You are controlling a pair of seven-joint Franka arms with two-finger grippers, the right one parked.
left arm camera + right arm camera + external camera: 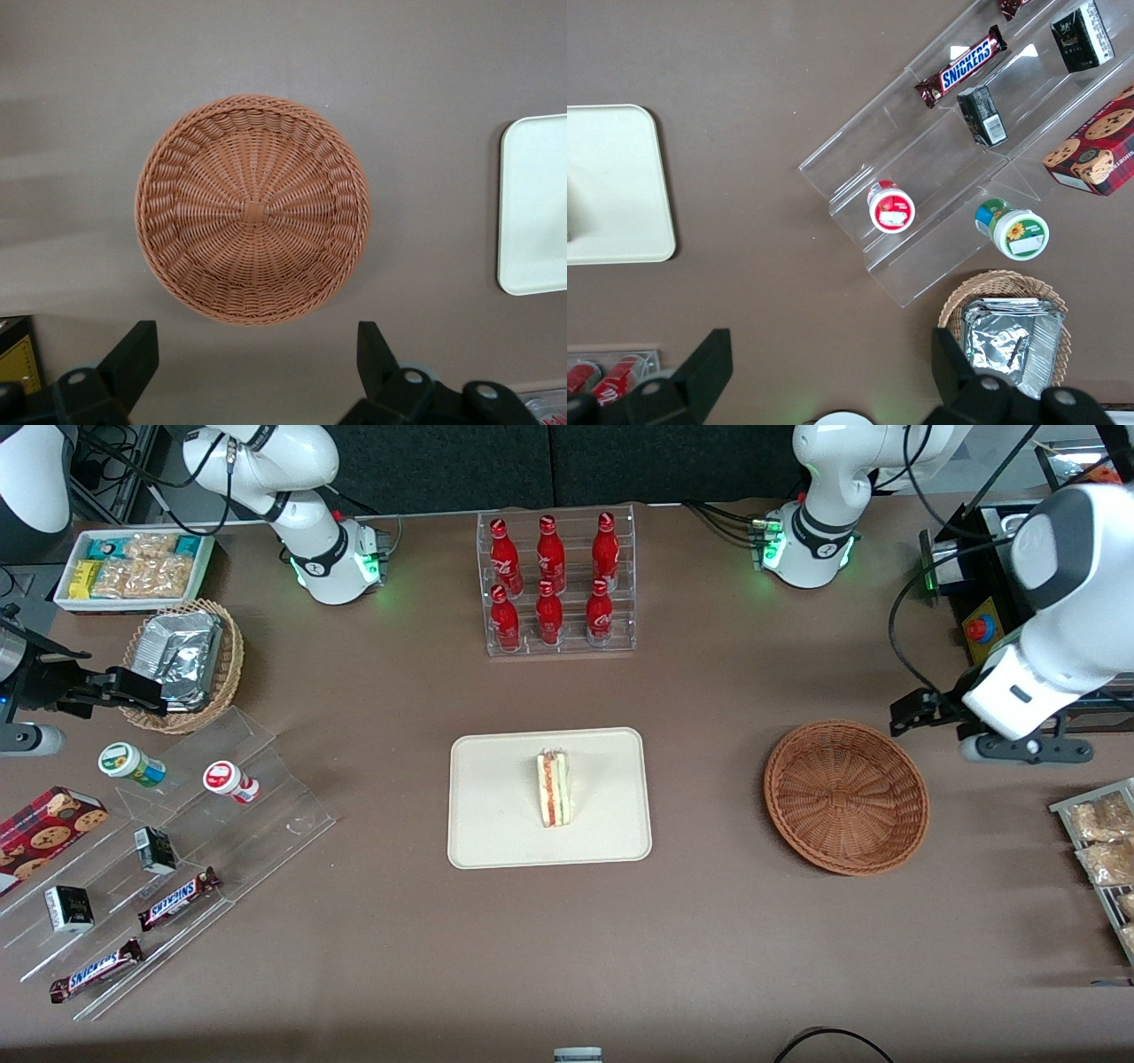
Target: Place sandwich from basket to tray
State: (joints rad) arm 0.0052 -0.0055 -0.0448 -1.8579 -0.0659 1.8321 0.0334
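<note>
Front view, left to right. Mid-left of frame: clear acrylic tiered stand (168, 868) with snack bars and small cups, foil-packet wicker basket (186, 664) above it; none of this matters for the task. Upper centre: rack of red bottles (556, 584). Centre: tray (496, 815), flat on the table, with the sandwich (554, 788) on it, roughly mid-tray, filling edge facing up. So placement looks done. Right of centre: basket (846, 797), empty, well apart from the tray. Far right, mid-height: gripper (926, 713) hangs near the basket, on the working arm's side of it, not over the tray, probably pulled clear after release. In the wrist view its fingers (133, 354) are spread wide with nothing between them, basket seen straight below.
</note>
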